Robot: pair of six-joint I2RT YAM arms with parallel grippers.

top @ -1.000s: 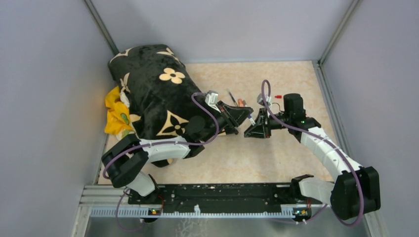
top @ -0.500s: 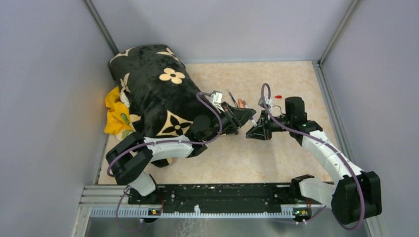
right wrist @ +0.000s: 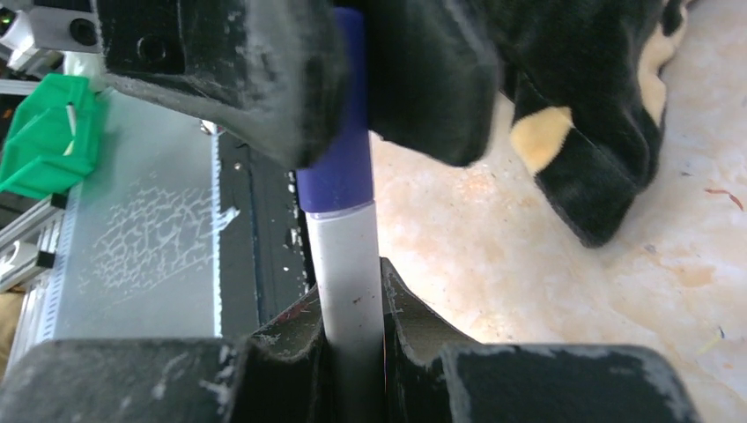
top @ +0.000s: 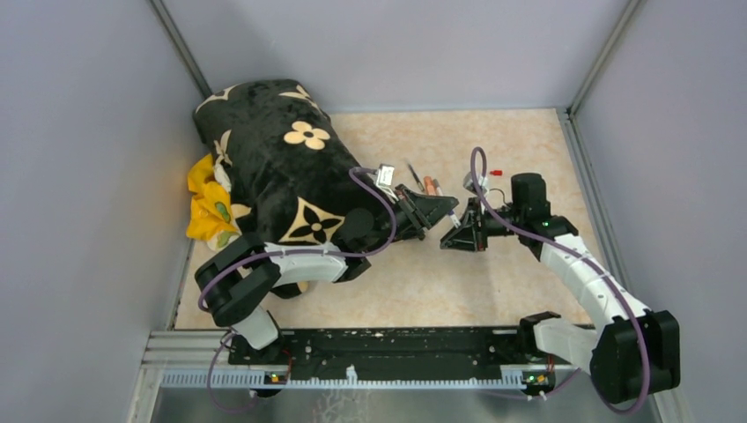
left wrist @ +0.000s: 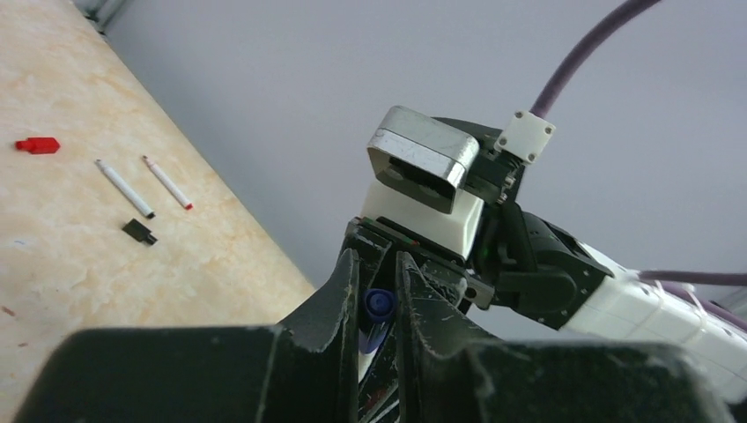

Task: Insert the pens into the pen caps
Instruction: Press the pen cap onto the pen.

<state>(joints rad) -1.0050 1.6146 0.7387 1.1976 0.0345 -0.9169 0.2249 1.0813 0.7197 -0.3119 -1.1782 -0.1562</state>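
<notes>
My left gripper (left wrist: 377, 264) is shut on a purple cap (left wrist: 379, 306). My right gripper (right wrist: 352, 275) is shut on a white-barrelled marker (right wrist: 348, 251). The marker's end sits inside the purple cap (right wrist: 339, 167), which is held between the left gripper's fingers (right wrist: 264, 70). In the top view the left gripper (top: 440, 209) and right gripper (top: 451, 231) meet tip to tip above the table's middle. On the table lie a red cap (left wrist: 37, 144), a black cap (left wrist: 139, 232) and two white pens (left wrist: 123, 189). A thin dark pen (top: 413, 173) and an orange marker (top: 429, 184) lie behind the grippers.
A black cloth with cream flowers (top: 273, 167) is heaped at the back left, over a yellow cloth (top: 207, 207); its edge shows in the right wrist view (right wrist: 581, 115). Grey walls enclose the beige table (top: 528, 141). A small red cap (top: 497, 173) lies at the back right.
The two grippers have shifted slightly right. The gap between them has hardly changed and the marker's end now sits in the cap.
</notes>
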